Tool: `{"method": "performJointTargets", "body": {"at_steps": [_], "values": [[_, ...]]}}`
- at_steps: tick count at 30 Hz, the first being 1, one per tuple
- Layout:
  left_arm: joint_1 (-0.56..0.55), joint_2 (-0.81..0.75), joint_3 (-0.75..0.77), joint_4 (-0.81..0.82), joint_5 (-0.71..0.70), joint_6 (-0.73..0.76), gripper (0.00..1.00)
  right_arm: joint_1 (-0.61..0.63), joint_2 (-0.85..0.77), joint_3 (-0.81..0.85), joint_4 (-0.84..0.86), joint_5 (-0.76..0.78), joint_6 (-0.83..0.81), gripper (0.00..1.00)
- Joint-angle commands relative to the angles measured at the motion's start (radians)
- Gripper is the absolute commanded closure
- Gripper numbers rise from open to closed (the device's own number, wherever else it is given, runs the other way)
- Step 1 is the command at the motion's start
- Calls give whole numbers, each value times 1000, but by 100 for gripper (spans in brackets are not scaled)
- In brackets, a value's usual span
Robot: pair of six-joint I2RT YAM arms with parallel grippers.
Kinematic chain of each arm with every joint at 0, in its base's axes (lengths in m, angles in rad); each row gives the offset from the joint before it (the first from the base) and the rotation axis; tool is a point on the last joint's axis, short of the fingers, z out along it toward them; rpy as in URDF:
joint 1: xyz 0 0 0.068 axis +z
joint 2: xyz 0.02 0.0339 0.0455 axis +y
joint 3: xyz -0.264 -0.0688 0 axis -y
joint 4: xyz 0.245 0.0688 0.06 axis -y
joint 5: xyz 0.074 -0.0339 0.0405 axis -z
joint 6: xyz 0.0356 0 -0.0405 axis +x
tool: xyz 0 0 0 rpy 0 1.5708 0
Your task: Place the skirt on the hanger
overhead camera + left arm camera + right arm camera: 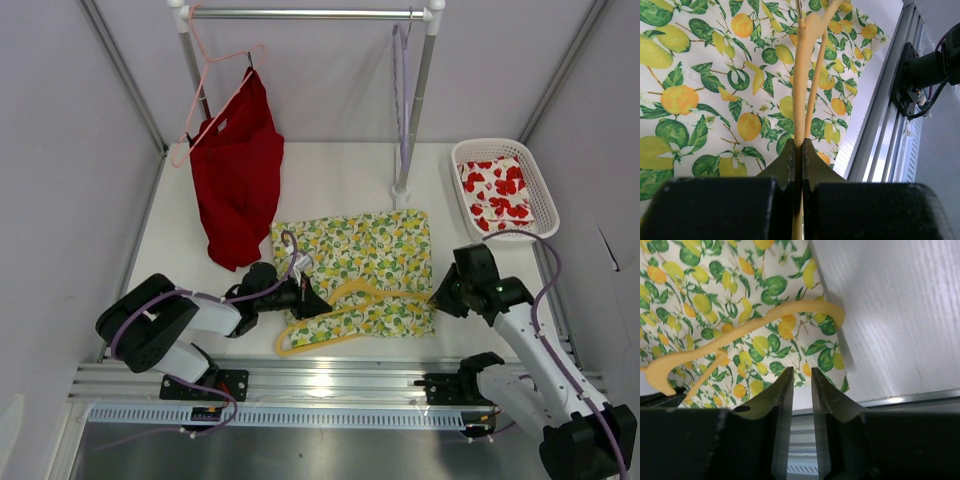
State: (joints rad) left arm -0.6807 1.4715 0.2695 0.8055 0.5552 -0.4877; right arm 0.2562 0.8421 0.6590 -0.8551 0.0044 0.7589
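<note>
Yellow hanger [801, 75] lies flat on the skirt's [370, 245] near half, long axis running left-right along the near hem. My left gripper [799, 145] is at the skirt's left side, clamped tight on the hanger's left part. Right gripper [801, 371] sits just off the skirt's right near corner, jaws a narrow crack apart with nothing in them. The hanger's right tip lies just ahead of it over the skirt. I reckon the right arm is the nearer one for that end.
</note>
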Motion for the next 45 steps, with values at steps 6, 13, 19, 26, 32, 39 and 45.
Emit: {"method": "performJointTargets", "body": {"at_steps": [6,13,19,26,32,39,45], "values": [[10,47,8,-6,-52,52,100,477,87,70,89,212,212,52],[10,29,11,-20,-61,55,100,872,118,-51,246,371,639,39],[10,24,20,-38,-54,67,100,979,241,-104,432,446,825,37],[10,10,20,-54,-49,80,100,1040,336,-121,510,542,985,34],[10,13,25,-54,-46,83,100,1042,354,-122,481,586,1043,40],[10,13,25,-55,-41,83,100,1040,393,-116,501,585,1054,43],[10,21,27,-49,-37,83,100,1043,405,-113,484,602,1079,44]]}}
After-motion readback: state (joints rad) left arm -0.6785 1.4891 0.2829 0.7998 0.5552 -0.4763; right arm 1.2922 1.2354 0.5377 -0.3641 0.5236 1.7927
